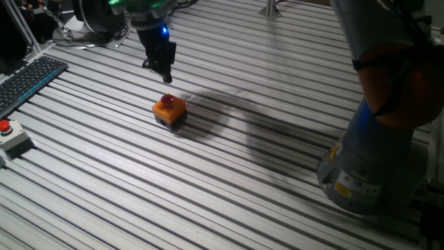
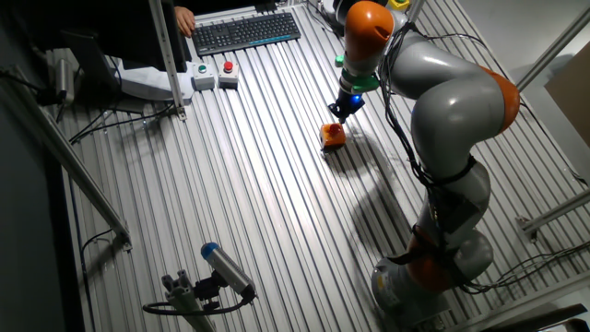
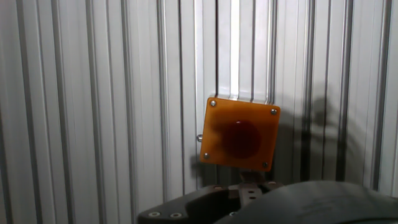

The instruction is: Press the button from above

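The button [image 1: 167, 101] is a small red dome on an orange cube box [image 1: 171, 111] with a dark base, standing on the slatted metal table. It shows in the other fixed view [image 2: 334, 135] and from straight above in the hand view [image 3: 239, 137]. My gripper [image 1: 165, 74] hangs just above and slightly behind the button, not touching it. It also shows in the other fixed view [image 2: 340, 114]. The fingertips are shut together, with nothing between them.
A second red button on a grey-white box [image 1: 8, 135] sits at the left edge, next to a keyboard [image 1: 28, 80]. My arm's base [image 1: 371, 173] stands at the right. A tripod-like device [image 2: 207, 281] lies at the near side in the other fixed view.
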